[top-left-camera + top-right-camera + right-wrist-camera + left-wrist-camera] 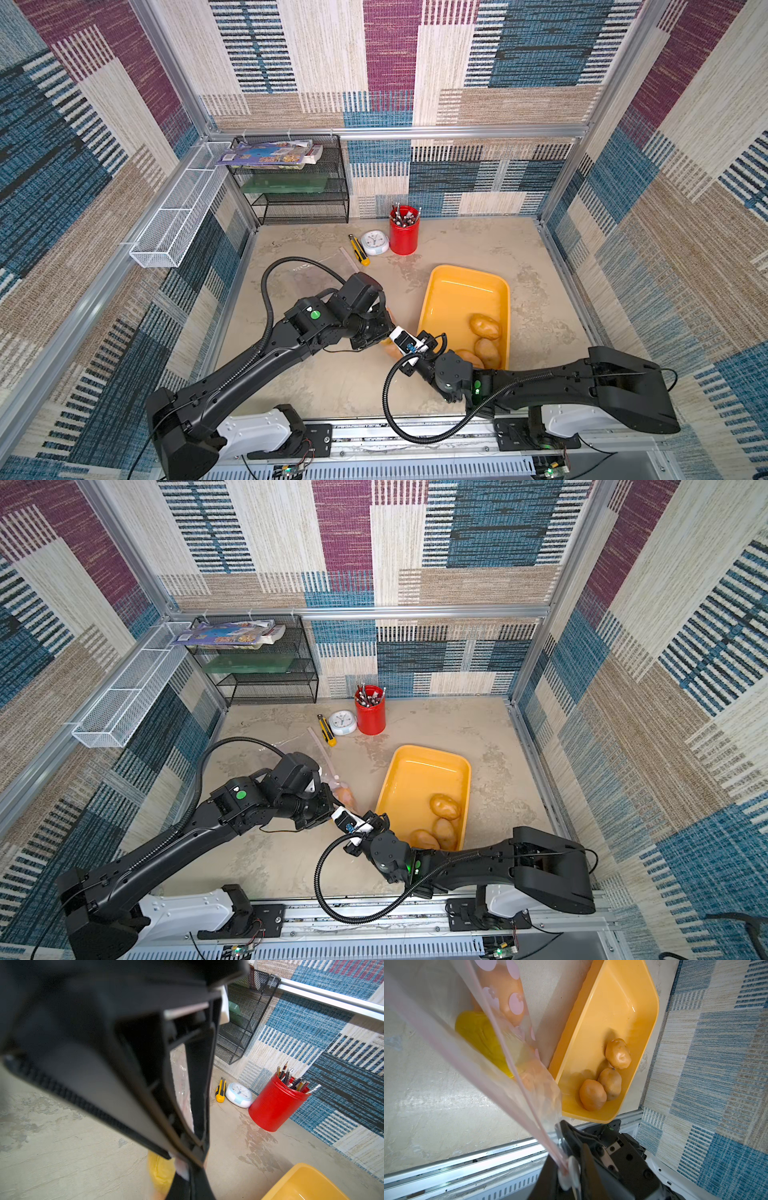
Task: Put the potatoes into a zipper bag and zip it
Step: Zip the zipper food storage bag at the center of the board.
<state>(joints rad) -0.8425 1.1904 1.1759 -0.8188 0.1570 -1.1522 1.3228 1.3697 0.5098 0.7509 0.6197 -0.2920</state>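
Observation:
A clear zipper bag [471, 1068] with pink dots and a pink zip strip hangs slack over the table. It holds a tan potato [506, 991], a rough yellow one [477, 1036] and another tan one [533, 1076]. Three more potatoes [484, 326] lie at the near end of the yellow tub [465, 282], seen close in the left wrist view [610, 1084]. My left gripper [568, 1169] is closing on the bag's zip strip at its end. My right gripper [185, 1169] meets it there, shut on the same end of the bag. Both arms hide most of the bag in both top views.
At the back stand a red pencil cup [404, 230], a white clock [375, 242] and a yellow box cutter [359, 250]. A black mesh shelf [299, 183] fills the back left corner. A white wire basket [183, 208] hangs on the left wall.

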